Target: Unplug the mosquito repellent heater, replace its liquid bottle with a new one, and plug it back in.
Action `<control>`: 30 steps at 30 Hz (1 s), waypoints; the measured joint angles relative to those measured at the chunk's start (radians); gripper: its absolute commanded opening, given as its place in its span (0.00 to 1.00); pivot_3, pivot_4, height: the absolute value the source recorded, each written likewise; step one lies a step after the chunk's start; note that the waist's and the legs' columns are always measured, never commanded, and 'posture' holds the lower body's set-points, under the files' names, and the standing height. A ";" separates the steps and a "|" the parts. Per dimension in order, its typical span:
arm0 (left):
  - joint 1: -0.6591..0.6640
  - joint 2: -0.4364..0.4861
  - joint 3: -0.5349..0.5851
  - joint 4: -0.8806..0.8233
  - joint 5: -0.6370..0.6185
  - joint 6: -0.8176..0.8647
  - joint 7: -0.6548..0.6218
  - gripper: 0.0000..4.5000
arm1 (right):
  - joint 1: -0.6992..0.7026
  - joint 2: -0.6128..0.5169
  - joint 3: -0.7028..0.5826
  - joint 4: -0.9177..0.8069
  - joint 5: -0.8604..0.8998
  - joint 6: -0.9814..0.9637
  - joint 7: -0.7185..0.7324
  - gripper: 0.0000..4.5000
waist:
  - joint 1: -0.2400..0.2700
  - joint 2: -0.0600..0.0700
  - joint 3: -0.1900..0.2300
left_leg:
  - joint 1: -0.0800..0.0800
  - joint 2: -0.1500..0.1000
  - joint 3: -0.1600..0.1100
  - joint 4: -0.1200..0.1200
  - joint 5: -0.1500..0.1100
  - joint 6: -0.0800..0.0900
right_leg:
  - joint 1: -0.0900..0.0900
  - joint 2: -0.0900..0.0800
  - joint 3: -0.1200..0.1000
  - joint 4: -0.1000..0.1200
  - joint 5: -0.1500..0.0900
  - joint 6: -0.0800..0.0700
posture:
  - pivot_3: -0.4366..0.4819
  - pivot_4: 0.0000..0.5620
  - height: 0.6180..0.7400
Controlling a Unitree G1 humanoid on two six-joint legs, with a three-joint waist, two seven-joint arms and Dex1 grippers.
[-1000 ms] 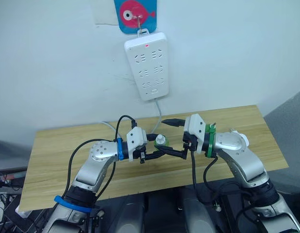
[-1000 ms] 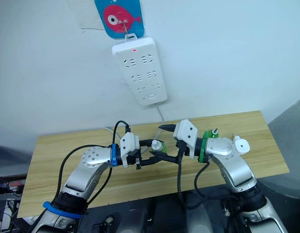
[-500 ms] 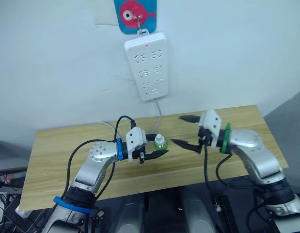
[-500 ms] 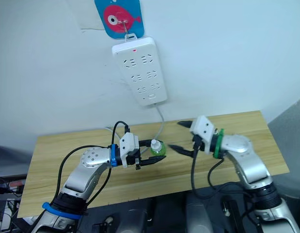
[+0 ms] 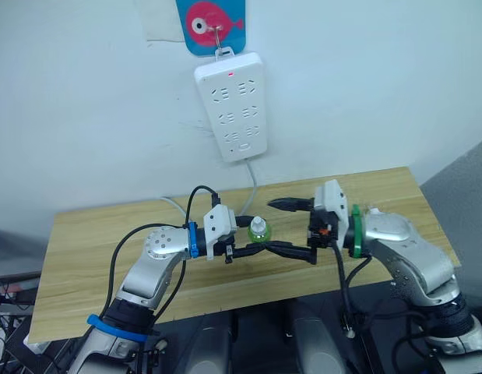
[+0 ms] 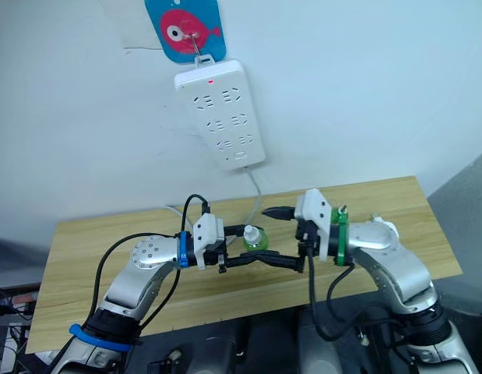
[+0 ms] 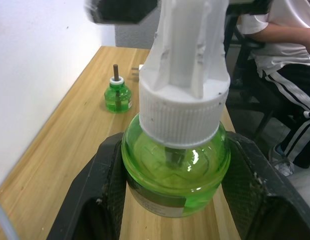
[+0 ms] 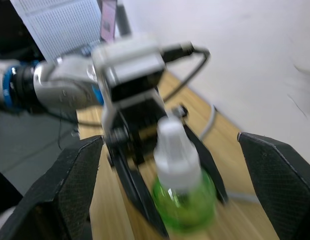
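Holding a green liquid bottle [image 5: 258, 231] with a white cap at the middle of the left eye view, the left pincer [image 5: 252, 238] is clamped on its body above the wooden surface [image 5: 93, 257]. The right pincer [image 5: 291, 229] faces it from the right, fingers spread wide, one above and one below the bottle's level. A white power strip [image 5: 233, 105] hangs at upper centre on the wall. In the left wrist view, black fingers [image 7: 97, 195] press both sides of the bottle, and a second green bottle [image 7: 117, 94] stands farther along the surface; a seated person [image 7: 282, 60] is at the upper right. In the right wrist view, the spread fingers [image 8: 77, 175] flank the held bottle.
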 measured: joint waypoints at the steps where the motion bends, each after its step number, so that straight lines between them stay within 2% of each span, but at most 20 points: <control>1: 0.001 0.001 0.000 -0.002 0.000 0.000 0.000 0.50 | -0.004 0.012 0.009 -0.002 0.001 0.011 -0.010 1.00 | 0.001 0.000 0.000 | 0.000 0.000 0.000 0.000 0.000 0.000 | 0.000 0.000 0.000 0.000 0.000 0.000 | 0.43 0.48 1.00; 5: 0.014 0.002 0.000 -0.006 0.000 0.000 0.000 0.50 | -0.013 0.033 0.031 0.000 -0.003 0.027 -0.032 0.81 | 0.002 0.000 0.000 | 0.000 0.000 0.000 0.000 0.000 0.000 | 0.000 0.000 0.000 0.000 0.000 0.000 | 0.43 0.49 1.00; 14: 0.018 0.001 0.000 -0.008 -0.001 0.019 0.005 0.50 | -0.027 0.022 0.049 0.048 -0.065 -0.044 -0.019 0.06 | 0.001 0.000 0.000 | 0.000 0.000 0.000 0.000 0.000 0.000 | 0.000 0.000 0.000 0.000 0.000 0.000 | 0.42 0.50 1.00; 19: 0.017 -0.002 -0.002 -0.008 0.000 0.020 -0.001 0.50 | -0.026 0.003 0.045 0.041 -0.053 -0.041 -0.001 0.05 | 0.001 0.000 0.000 | 0.000 0.000 0.000 0.000 0.000 0.000 | 0.000 0.000 0.000 0.000 0.000 0.000 | 0.42 0.51 1.00; 23: 0.011 -0.005 -0.002 -0.007 0.000 0.020 -0.001 0.50 | -0.028 0.007 -0.008 -0.005 0.022 -0.004 -0.008 0.05 | 0.001 0.000 0.000 | 0.000 0.000 0.000 0.000 0.000 0.000 | 0.000 0.000 0.000 0.000 0.000 0.000 | 0.42 0.51 1.00; 30: 0.006 -0.003 -0.001 -0.003 0.000 0.016 -0.003 0.50 | -0.092 0.016 -0.159 -0.122 0.183 0.111 -0.142 0.05 | 0.000 0.000 0.000 | 0.000 0.000 0.000 0.000 0.000 0.000 | 0.000 0.000 0.000 0.000 0.000 0.000 | 0.40 0.53 1.00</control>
